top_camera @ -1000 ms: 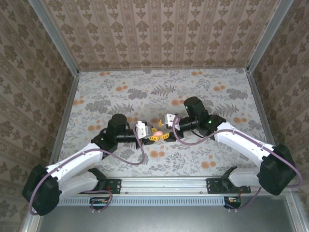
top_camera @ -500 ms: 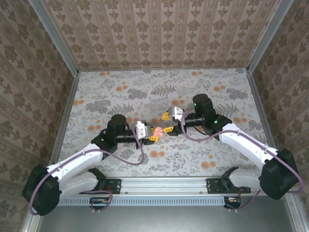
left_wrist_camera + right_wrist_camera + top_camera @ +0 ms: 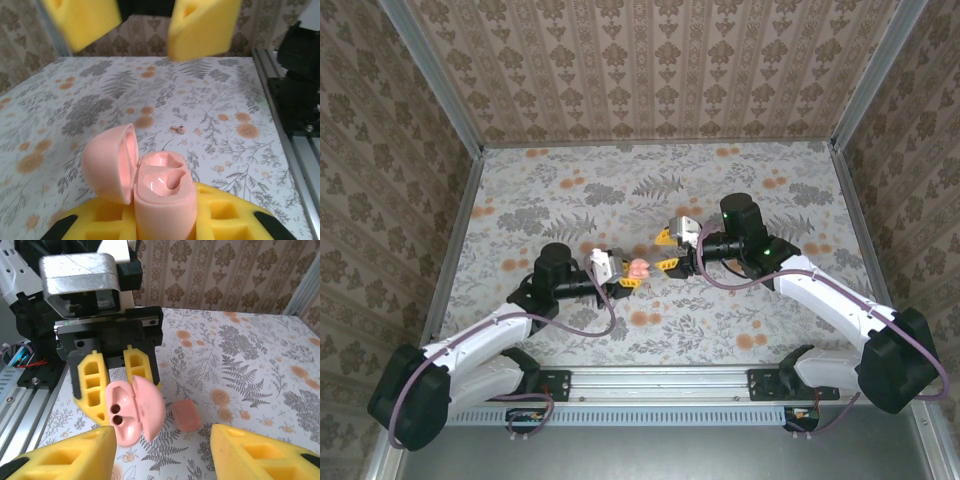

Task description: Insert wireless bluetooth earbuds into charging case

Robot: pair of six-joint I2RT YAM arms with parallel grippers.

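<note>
Gripping the open charging case [image 3: 150, 185] by its base, the left gripper [image 3: 625, 272] holds it above the table [image 3: 570, 200]; facing it, just apart, the right gripper [image 3: 668, 252] has its jaws spread, and one earbud [image 3: 177, 130] lies on the table beyond the case

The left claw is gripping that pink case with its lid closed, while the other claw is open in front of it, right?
Not quite: the charging case lid is swung open, as the left wrist view shows. The left gripper does grip it, and the right gripper stands open facing it.
</note>
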